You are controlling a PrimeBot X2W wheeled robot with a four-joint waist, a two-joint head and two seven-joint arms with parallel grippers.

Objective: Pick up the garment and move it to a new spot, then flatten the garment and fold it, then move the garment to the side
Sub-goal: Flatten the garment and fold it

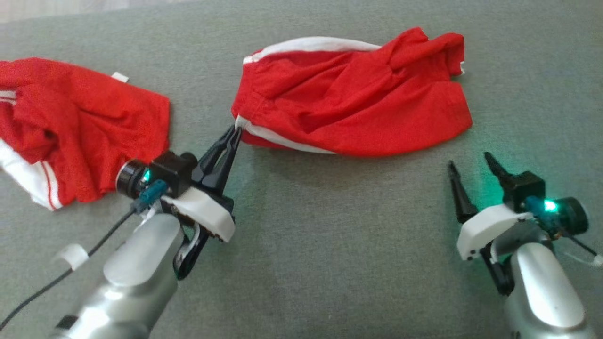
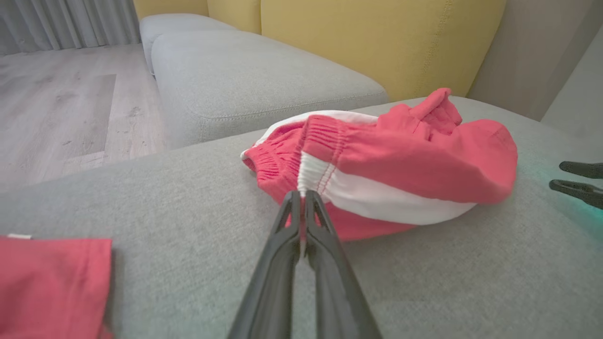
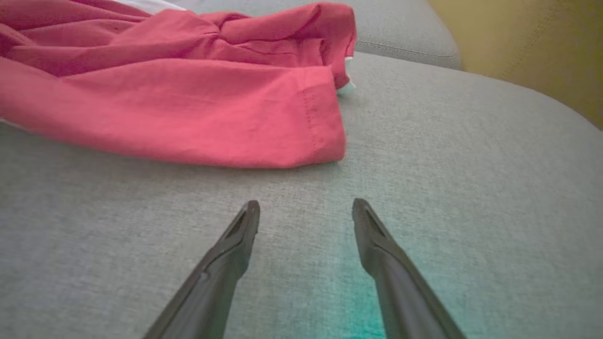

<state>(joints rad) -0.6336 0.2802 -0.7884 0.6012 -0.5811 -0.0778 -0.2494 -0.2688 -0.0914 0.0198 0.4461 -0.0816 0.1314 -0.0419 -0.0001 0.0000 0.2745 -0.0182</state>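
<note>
The garment (image 1: 351, 101) is a pair of red shorts with white side stripes, lying crumpled on the grey cushion (image 1: 301, 245). My left gripper (image 1: 237, 132) is shut on the garment's near-left corner, at the white stripe beside the waistband. In the left wrist view the closed left gripper (image 2: 301, 194) pinches that white edge of the garment (image 2: 400, 160). My right gripper (image 1: 469, 161) stands open below the garment's right end, apart from it. In the right wrist view the open right gripper (image 3: 305, 207) hovers over bare cushion just short of the garment's hem (image 3: 264, 127).
A second red garment (image 1: 70, 127) with white trim lies crumpled at the left; its corner (image 2: 52, 282) shows in the left wrist view. Beyond the cushion are another grey seat (image 2: 254, 80), a yellow backrest (image 2: 377, 42) and wooden floor (image 2: 61, 103).
</note>
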